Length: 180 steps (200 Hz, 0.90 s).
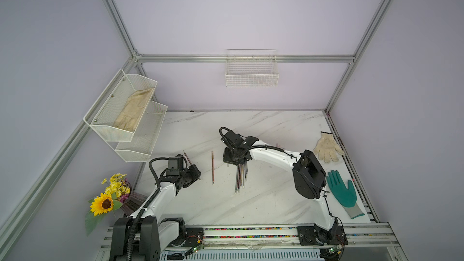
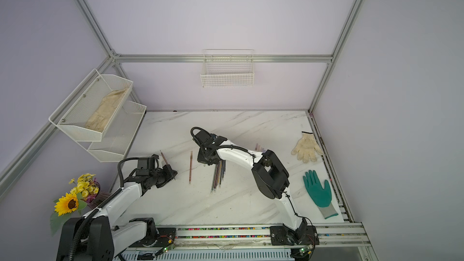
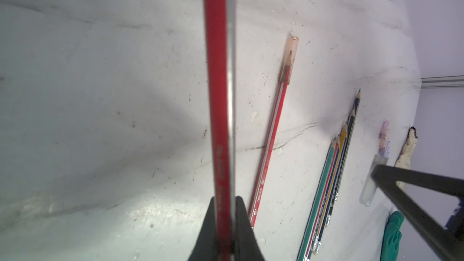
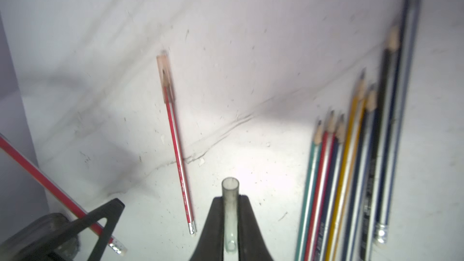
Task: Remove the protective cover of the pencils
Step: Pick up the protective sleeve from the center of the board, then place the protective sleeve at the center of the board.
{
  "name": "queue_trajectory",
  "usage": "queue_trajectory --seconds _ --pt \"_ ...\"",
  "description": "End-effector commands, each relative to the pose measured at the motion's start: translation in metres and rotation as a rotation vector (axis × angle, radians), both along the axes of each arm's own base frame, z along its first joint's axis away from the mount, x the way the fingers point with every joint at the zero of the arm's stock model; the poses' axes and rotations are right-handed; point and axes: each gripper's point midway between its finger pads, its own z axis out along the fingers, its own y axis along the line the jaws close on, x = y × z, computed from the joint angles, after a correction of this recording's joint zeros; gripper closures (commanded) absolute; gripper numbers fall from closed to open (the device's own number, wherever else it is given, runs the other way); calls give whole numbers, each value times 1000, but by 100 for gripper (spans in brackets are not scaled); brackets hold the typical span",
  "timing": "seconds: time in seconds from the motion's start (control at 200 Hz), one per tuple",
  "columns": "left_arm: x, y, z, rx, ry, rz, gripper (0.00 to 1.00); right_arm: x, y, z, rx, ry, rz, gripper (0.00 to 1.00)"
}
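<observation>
Left gripper: clenched on red pencil near its eraser end — tip seems bare, but too small to be sure.
Right gripper: pinching clear cover, no pencil inside.
Pencils: bare bundle on table, right of centre.
Capped pencil: between both arms, orange cover on.
Risk: smooth clear cover may slip from the jaws and roll into the bundle — one-end grip lets red pencil pivot.

The walls are pale purple, with grey metal bars. The table is white with grey lines. A white wire basket hangs on the wall far past the right gripper. A white shelf hangs up past the left gripper.
</observation>
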Motion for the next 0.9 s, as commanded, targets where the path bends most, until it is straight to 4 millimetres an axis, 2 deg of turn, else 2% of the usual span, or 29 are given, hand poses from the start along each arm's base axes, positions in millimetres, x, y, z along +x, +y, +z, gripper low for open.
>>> queue_trajectory --seconds 0.0,0.015,0.065,0.08,0.085,0.09,0.105,0.11,0.19,0.31,0.375,0.44,0.54,0.62,0.775,0.8,0.895 --pt "2 -9 9 -31 -48 -49 100 28 -61 36 14 -59 -97 91" --pt "3 -9 9 -34 -50 -51 100 30 -70 33 4 -53 -109 91" --pt "3 -13 11 -47 -60 -65 100 37 -104 40 -3 -65 -157 91" --pt "4 -13 12 -50 -65 -69 100 37 -116 35 -17 -56 -171 91" --pt "4 -14 13 -51 -67 -71 100 39 -119 41 -10 -68 -177 91" --pt "4 -14 13 -53 -67 -72 100 38 -124 34 -22 -56 -182 91" --pt "4 -15 13 -57 -69 -74 100 41 -135 41 -19 -71 -199 91" --pt "4 -15 13 -57 -70 -76 100 40 -140 35 -30 -59 -205 91" --pt "5 -19 15 -67 -87 -94 100 43 -207 32 -50 -56 -299 91" --pt "4 -23 13 -63 -91 -115 100 38 -293 20 -64 -48 -431 91" --pt "4 -25 12 -64 -89 -125 100 31 -326 10 -64 -28 -490 91" --pt "4 -27 11 -65 -85 -134 100 24 -348 -1 -60 -8 -537 91" --pt "4 -29 9 -65 -78 -143 100 18 -366 -17 -63 10 -579 91" --pt "6 -30 10 -66 -77 -148 100 17 -369 -32 -65 36 -590 91" --pt "8 -31 11 -66 -78 -151 100 12 -357 -64 -6 105 -562 91" --pt "8 -31 10 -66 -77 -150 100 17 -355 -65 16 83 -560 90" --pt "7 -30 8 -62 -72 -146 100 15 -352 -73 32 89 -560 90"
